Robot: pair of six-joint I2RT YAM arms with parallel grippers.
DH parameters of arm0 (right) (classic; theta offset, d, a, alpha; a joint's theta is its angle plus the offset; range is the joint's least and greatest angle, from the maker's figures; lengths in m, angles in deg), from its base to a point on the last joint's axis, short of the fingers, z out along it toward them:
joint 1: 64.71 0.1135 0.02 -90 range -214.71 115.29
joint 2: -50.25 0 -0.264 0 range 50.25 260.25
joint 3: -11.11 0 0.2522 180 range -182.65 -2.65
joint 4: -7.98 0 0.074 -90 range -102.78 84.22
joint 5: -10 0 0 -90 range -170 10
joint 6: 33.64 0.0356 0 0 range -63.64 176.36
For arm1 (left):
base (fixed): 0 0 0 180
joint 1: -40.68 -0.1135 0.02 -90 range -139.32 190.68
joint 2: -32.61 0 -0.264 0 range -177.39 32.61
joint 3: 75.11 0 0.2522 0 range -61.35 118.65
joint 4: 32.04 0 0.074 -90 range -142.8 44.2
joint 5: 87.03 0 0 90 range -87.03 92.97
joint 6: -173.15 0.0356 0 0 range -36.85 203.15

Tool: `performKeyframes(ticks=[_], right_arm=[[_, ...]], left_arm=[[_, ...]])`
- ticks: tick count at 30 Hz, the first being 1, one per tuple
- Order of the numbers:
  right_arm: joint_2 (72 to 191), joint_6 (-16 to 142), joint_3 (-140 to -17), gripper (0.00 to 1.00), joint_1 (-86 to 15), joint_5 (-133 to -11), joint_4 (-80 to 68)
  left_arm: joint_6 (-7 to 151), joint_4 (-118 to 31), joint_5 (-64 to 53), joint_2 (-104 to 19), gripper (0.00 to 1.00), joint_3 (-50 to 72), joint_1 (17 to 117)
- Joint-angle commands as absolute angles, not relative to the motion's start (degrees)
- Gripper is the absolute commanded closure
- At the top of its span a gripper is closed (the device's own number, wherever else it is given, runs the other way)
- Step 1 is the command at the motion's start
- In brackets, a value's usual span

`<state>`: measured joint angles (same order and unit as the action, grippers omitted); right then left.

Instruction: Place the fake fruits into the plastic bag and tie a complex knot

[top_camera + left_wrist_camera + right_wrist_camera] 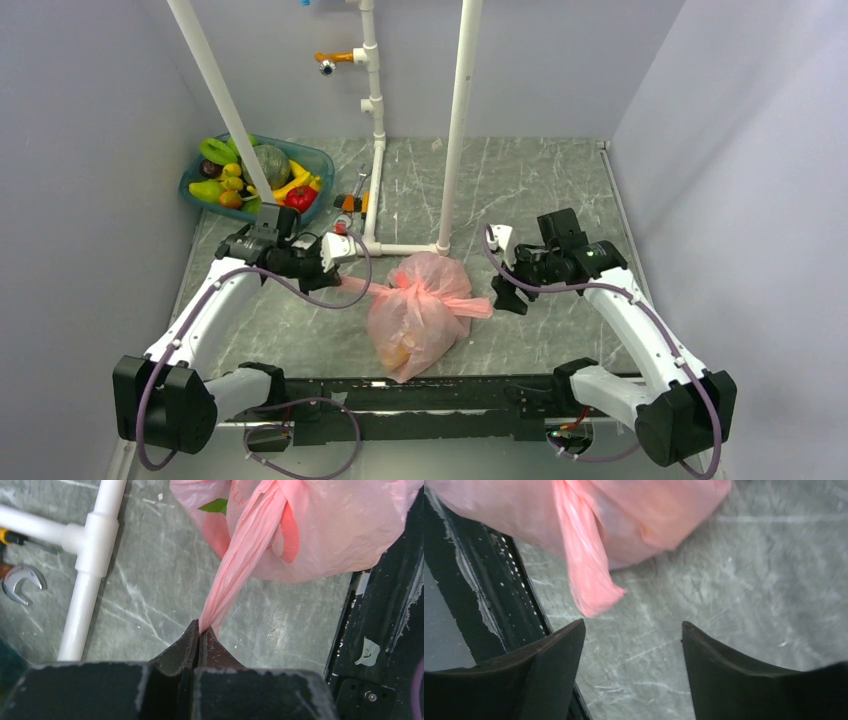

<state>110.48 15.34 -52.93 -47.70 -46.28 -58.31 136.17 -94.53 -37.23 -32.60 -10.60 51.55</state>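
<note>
I see the bag (345,535) as thin, creased, translucent film; the table (754,580) matt, veined like stone; the pipe (79,610) smooth plastic; the wrench (20,570) bare metal.

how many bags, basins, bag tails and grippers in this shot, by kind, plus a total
pink plastic bag: 1
teal basin: 1
bag tails: 2, left tail and right tail
grippers: 2, left gripper shut on the left tail, right gripper open and holding nothing
total: 6
</note>
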Motion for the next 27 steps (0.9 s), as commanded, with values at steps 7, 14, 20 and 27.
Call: performKeyframes(ticks=[7, 14, 20, 27], right_arm=[[111.97, 20.52, -54.8, 0.2, -33.97, -48.6, -50.79], [116.75, 16.49, -50.93, 0.19, -32.46, -52.13, -45.15], [118.1, 14.64, -47.5, 0.46, -31.21, -54.58, -43.9], [116.23, 19.19, -50.13, 1.0, -30.89, -57.2, -44.42]], left_arm=[[129.72, -91.88, -40.31, -30.76, 1.0, -9.18, 57.71], [127.9, -89.7, -39.45, -31.79, 1.0, -9.57, 58.61], [126.28, -87.78, -38.69, -32.99, 0.93, -10.2, 58.96], [120.41, -81.41, -34.97, -35.12, 0.88, -12.42, 63.07]])
